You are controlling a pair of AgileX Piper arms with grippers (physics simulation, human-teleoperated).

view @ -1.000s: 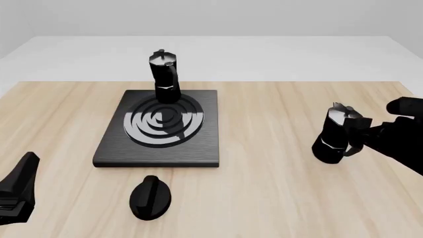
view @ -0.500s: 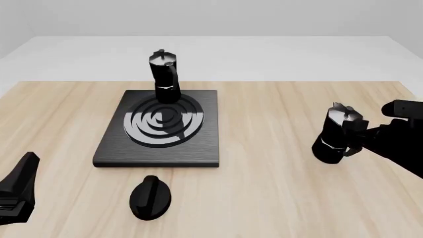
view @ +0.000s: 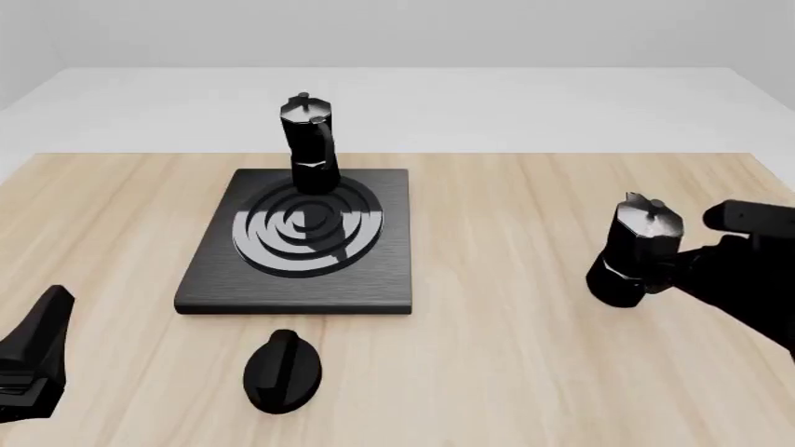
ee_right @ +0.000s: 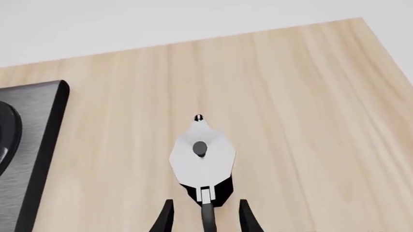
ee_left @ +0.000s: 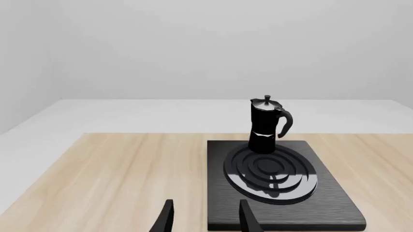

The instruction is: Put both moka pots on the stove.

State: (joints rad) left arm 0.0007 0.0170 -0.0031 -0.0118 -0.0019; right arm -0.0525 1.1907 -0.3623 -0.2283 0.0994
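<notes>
Stove point(view: 298, 240) lies left of centre on the wooden table point(view: 522, 372). One moka pot point(view: 308, 144) stands upright on its far edge; the second pot point(view: 634, 250) stands on the table, well right. Right gripper point(ee_right: 204, 218) has fingers spread around that pot's handle. Left gripper point(ee_left: 204, 218), near left, is spread, empty.

A pale wooden desk point(view: 522, 372) fills the lower part of the front view, its light grain running away from the camera. Past its far edge lies a flat, white-grey floor point(view: 522, 102), filling the upper middle of the frame. Above that, a plain light grey wall point(view: 410, 28), evenly and softly lit.
</notes>
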